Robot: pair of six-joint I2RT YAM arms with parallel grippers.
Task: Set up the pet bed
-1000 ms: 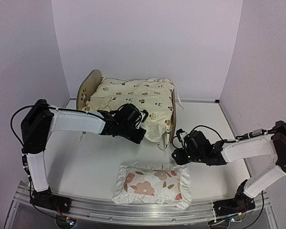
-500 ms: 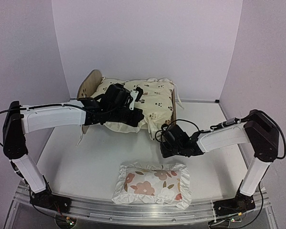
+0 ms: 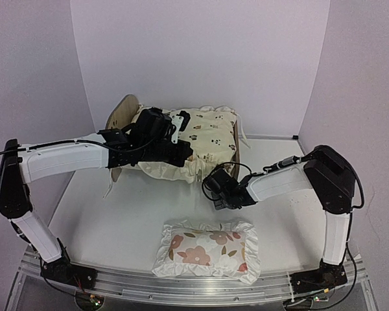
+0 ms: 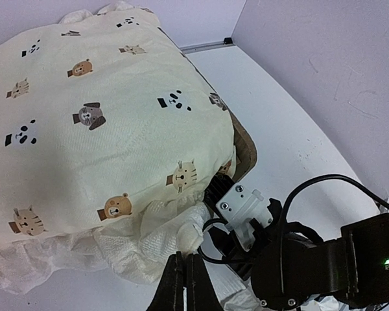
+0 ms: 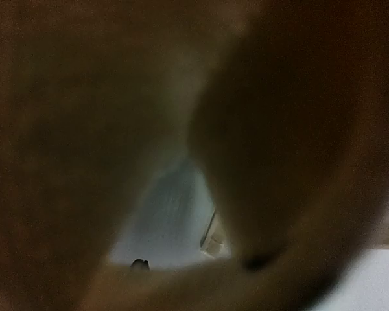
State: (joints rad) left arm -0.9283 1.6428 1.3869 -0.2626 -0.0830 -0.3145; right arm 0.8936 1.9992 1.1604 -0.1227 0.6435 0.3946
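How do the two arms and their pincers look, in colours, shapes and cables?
The left arm and right arm have white tubular links with black joints and wrists. Thin black cables loop along them. The left pincer has slim black fingers. A green light shows on the right wrist.

The top camera looks down from above and behind both arm bases, taking in the whole white table. The left wrist camera sights along its own fingers, close over the cream animal-print cushion. Both views share that cushion and the black right arm. The right wrist lens sits against something brown, and everything in it is blurred.
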